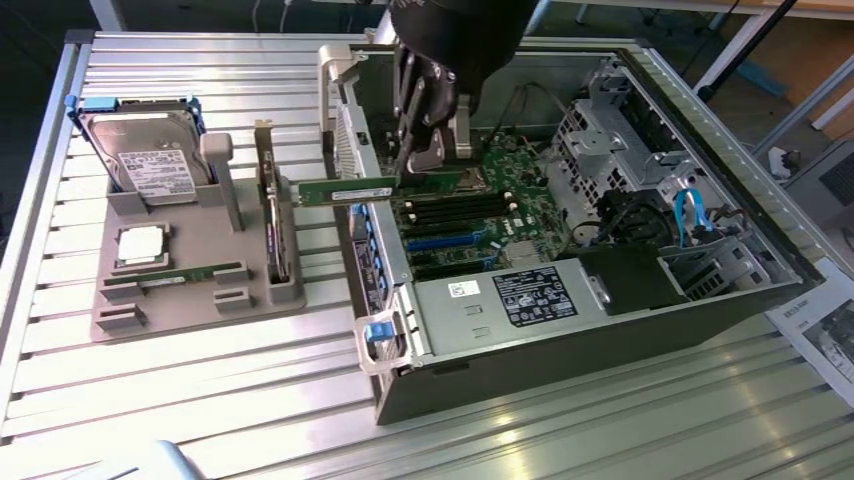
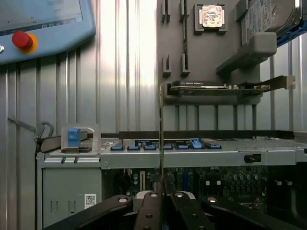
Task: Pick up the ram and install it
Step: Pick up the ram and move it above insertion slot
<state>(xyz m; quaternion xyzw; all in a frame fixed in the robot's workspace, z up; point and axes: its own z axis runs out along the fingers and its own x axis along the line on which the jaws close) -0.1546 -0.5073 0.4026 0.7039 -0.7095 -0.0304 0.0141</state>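
Long, thin green ram [image 1: 350, 190], level and on edge, pinched near its middle between the fingers [image 1: 416, 120]

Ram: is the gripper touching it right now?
Touching. The exterior view shows the gripper clamped around the middle of the ram, which hangs in the air.

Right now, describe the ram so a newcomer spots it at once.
Find the open case. Over its wall facing the grey holder, the fingers clamp the ram: a thin green stick held level in the air. The dark card nearby stands taller, in the holder.
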